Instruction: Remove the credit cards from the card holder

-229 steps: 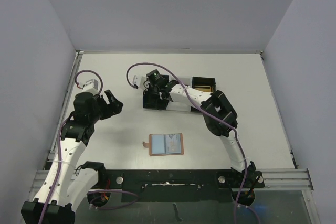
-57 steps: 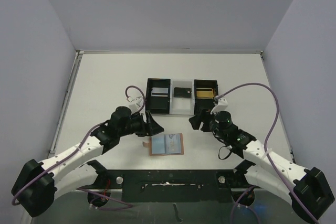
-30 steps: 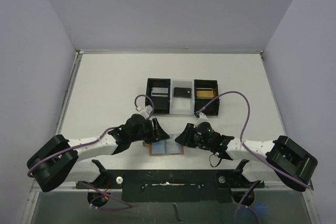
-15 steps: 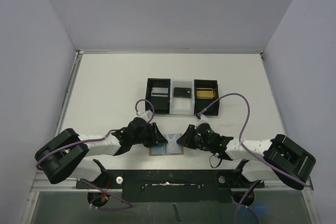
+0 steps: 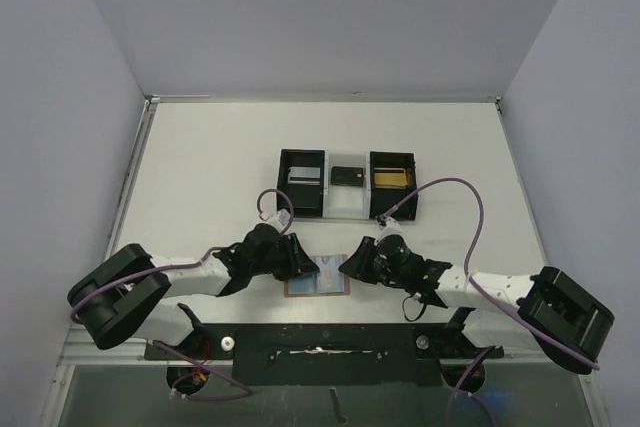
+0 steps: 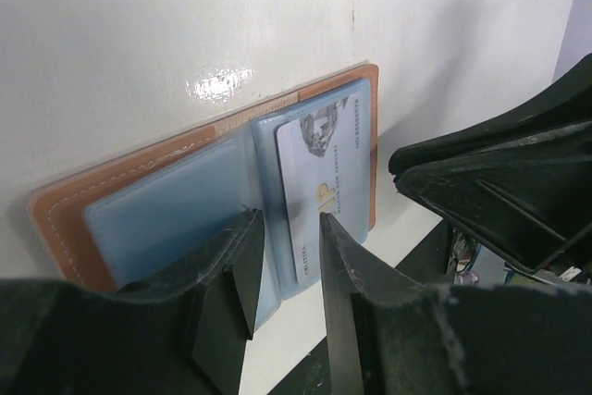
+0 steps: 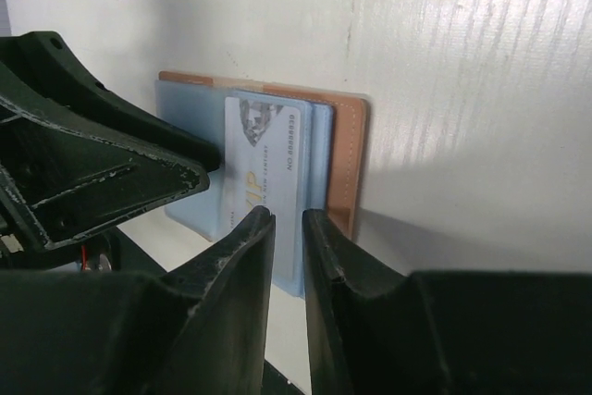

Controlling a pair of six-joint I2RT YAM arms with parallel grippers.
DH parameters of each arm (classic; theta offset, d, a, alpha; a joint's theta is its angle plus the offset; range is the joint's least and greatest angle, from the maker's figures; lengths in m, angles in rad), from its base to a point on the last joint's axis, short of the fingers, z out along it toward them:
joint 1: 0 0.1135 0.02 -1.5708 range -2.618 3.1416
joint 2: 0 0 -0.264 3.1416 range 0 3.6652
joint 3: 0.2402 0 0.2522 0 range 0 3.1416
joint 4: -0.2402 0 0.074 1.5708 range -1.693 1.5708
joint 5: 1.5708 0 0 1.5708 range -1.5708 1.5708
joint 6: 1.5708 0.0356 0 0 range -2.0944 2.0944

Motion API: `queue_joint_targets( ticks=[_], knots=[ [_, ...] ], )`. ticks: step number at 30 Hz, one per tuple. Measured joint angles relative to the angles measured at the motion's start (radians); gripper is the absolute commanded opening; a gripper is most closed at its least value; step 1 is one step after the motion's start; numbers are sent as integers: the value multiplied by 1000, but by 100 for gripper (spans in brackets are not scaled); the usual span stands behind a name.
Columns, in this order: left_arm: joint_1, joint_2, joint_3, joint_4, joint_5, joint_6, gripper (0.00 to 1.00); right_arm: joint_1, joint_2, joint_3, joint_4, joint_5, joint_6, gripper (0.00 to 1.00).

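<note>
Tan leather card holder (image 5: 320, 278) lies open at lower centre, blue lining up. One pale card (image 6: 314, 182) sits in its right half. Left gripper (image 5: 299, 259) is low over the fold, fingers a narrow gap apart, nothing btwn them. Right gripper (image 5: 351, 264) is at the pale card's near edge, nearly closed; can't tell if it's pinching. Silver card (image 5: 302, 176), black card (image 5: 347, 175), gold card (image 5: 390, 178) lie in the tray (image 5: 300, 207) at upper centre.

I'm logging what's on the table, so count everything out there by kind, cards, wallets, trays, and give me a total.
Cards: 4 (silver-grey card, black card and gold card in the tray; pale card in the wallet)
Wallet: 1
Tray: 1
Total: 6
</note>
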Motion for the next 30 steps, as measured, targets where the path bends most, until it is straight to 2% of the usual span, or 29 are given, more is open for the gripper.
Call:
queue_joint_targets(
  ticks=[7, 13, 21, 26, 30],
  knots=[
    [0, -35, 5, -40, -10, 16, 33, 0, -16, 37, -23, -2, -16, 22],
    [0, -30, 8, -40, -6, 17, 34, 0, 110, 47, 27, -30, -4, 21],
    [0, 5, 8, -3, 14, 8, 33, -1, 159, 60, 86, -39, 11, 20],
    [0, 5, -6, 16, 9, -7, 28, -1, 160, 60, 87, -40, 11, 19],
    [1, 11, -19, 38, 3, -22, 16, -1, 167, 60, 97, -42, 10, 19]
  ],
)
